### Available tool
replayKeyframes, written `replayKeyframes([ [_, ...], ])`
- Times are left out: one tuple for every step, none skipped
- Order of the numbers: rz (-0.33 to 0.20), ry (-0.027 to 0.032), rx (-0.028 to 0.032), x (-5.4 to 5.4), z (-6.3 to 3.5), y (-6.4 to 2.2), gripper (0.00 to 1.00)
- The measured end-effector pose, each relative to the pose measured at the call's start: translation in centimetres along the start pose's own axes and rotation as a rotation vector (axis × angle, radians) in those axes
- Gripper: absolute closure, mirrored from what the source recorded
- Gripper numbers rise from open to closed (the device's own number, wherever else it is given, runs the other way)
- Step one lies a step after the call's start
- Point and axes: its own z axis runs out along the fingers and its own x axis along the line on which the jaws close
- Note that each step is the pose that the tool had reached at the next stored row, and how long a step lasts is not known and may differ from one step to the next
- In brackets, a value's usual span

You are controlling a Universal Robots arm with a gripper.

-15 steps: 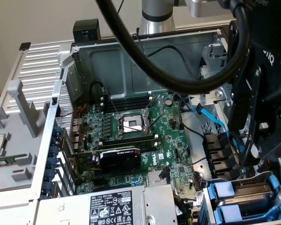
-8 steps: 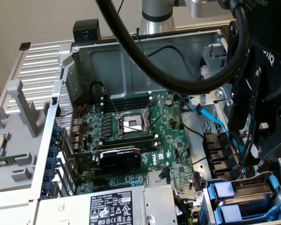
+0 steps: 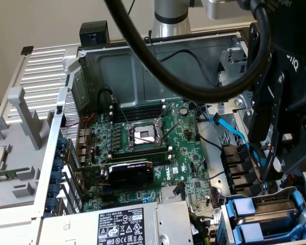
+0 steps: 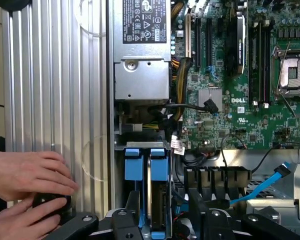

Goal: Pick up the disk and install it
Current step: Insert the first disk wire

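Two blue-handled drive carriers stand side by side in the drive bay of the open computer case (image 3: 143, 61). The one lying between my fingers holds a grey metal drive, so I take it for the disk (image 4: 160, 192) (image 3: 273, 205). It sits in the bay at the exterior view's lower right. The other carrier (image 4: 132, 167) (image 3: 252, 234) sits right beside it. My gripper (image 4: 165, 220) (image 3: 270, 163) hangs open just above the bay, its black fingers (image 4: 130, 212) astride the disk. Nothing is held.
A person's hands (image 4: 25, 175) rest on a small black object on the ribbed side panel (image 4: 55, 100) beside the case. A blue data cable (image 4: 270, 185) (image 3: 234, 130) and black cables run near the bay. The power supply (image 4: 142, 50) borders it, beside the motherboard (image 3: 143, 153).
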Motion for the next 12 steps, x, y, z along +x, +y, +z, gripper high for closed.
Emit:
replayKeyframes([
  [0.0, -0.0001, 0.0, -0.04, 0.0, -0.03, 0.49],
  [0.001, 0.0, 0.0002, -0.09, 0.0, -0.1, 0.49],
  [0.002, 0.0, 0.0006, -0.17, 0.0, -0.19, 0.49],
  [0.004, 0.0, 0.0009, -0.23, 0.0, -0.29, 0.49],
  [0.005, 0.0, 0.0014, -0.29, 0.01, -0.38, 0.49],
  [0.008, 0.0, 0.002, -0.34, 0.0, -0.43, 0.49],
  [0.012, 0.0002, 0.003, -0.38, 0.0, -0.46, 0.49],
  [0.017, 0.0, 0.0043, -0.41, 0.01, -0.48, 0.49],
  [0.024, 0.0002, 0.0059, -0.42, 0.01, -0.49, 0.49],
  [0.03, 0.0003, 0.0081, -0.44, 0.0, -0.5, 0.47],
  [0.036, 0.0004, 0.0111, -0.47, 0.0, -0.5, 0.47],
  [0.042, 0.0004, 0.015, -0.48, -0.01, -0.5, 0.47],
])
